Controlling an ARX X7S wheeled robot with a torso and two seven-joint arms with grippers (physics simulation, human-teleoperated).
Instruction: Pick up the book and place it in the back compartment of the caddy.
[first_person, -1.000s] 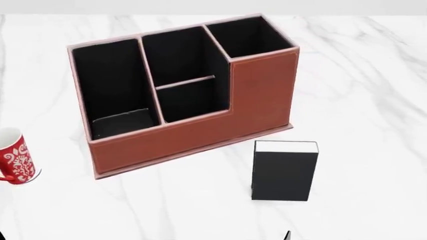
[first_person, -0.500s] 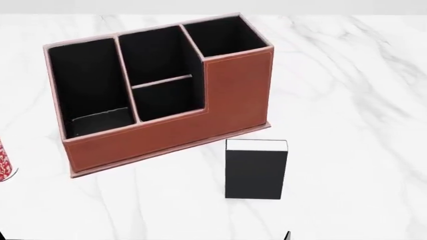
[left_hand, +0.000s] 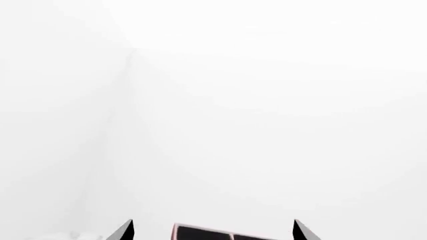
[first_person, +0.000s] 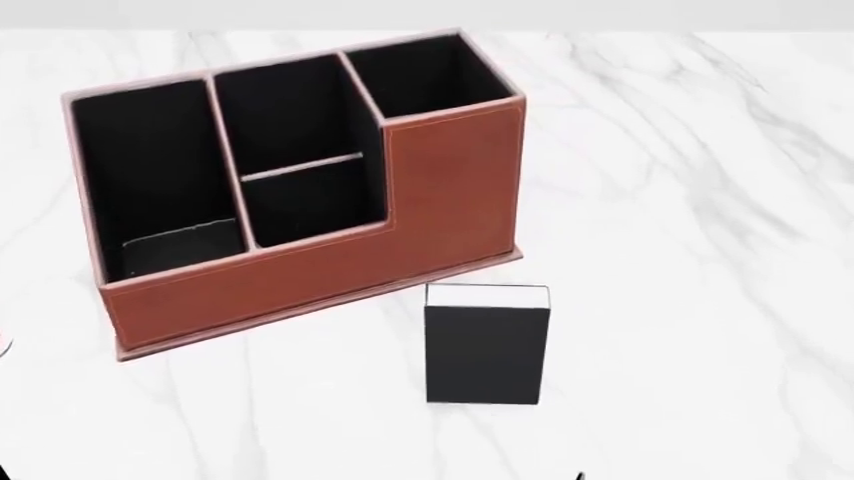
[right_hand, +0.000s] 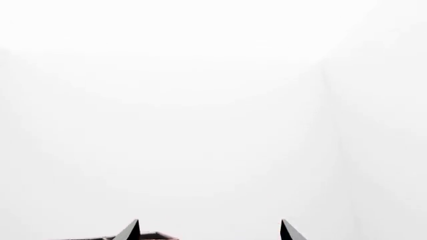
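Note:
The book (first_person: 487, 346) stands upright on the white marble table, black cover facing me, white page edges on top, just in front of the caddy's right end. The reddish-brown caddy (first_person: 320, 270) sits at back left, with its tall cell at the right. The back compartment (first_person: 284, 112) is the small cell behind the thin pale divider. Both grippers are low and near me, short of the book. My left gripper (left_hand: 213, 235) is open and empty, with the caddy's rim (left_hand: 200, 231) showing between its tips. My right gripper (right_hand: 210, 234) is open and empty.
A sliver of the red mug (first_person: 4, 345) shows at the left edge. A dark fingertip (first_person: 578, 476) pokes in at the bottom edge. The marble table (first_person: 694, 200) stretches right of the caddy and book.
The head view has swung right: caddy and book have slid left in the picture and the mug has almost left it. Book and caddy keep the same spacing.

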